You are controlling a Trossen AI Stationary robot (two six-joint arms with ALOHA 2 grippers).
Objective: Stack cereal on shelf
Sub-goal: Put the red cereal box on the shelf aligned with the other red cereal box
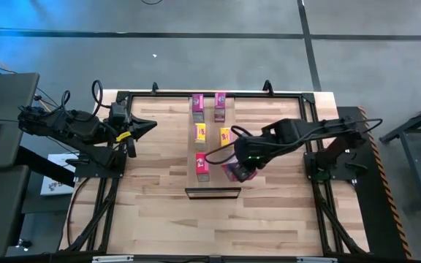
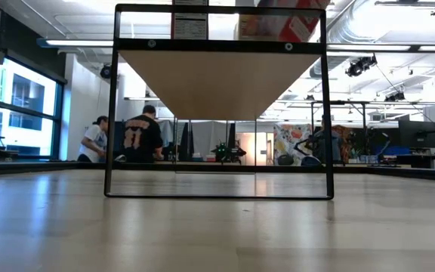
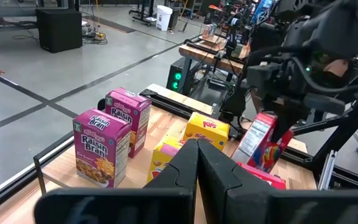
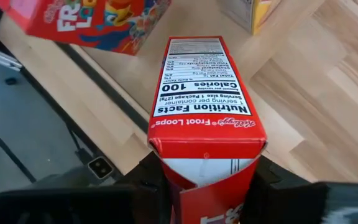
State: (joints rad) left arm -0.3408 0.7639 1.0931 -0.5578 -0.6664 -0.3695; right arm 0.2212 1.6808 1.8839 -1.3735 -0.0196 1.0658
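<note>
The shelf (image 1: 212, 150), a pale plank with a dark frame (image 2: 217, 106) at its near end, runs down the table's middle. On it stand two magenta Raisin Bran boxes (image 3: 101, 146), two yellow boxes (image 3: 207, 130) and a red box (image 1: 202, 166). My right gripper (image 1: 238, 172) is over the shelf's near right part, shut on a second red Froot Loops box (image 4: 207, 99). My left gripper (image 1: 150, 126) hangs shut and touches nothing, above the table left of the shelf. My right gripper pinches the Froot Loops box between its two fingers (image 4: 149, 182), one on each wide face, at the box's upper end (image 4: 207, 152). The fingers slant steeply down from the table's right. The box hangs tilted below them (image 3: 263, 140), nutrition panel toward the wrist; whether its lower end touches the shelf I cannot tell.
The red box on the shelf (image 4: 86, 18) stands close beside the held one, and a yellow box (image 4: 257, 12) is just beyond. Bare tabletop (image 1: 269, 219) lies on both sides of the shelf. People (image 2: 142, 136) stand in the room far behind the table.
</note>
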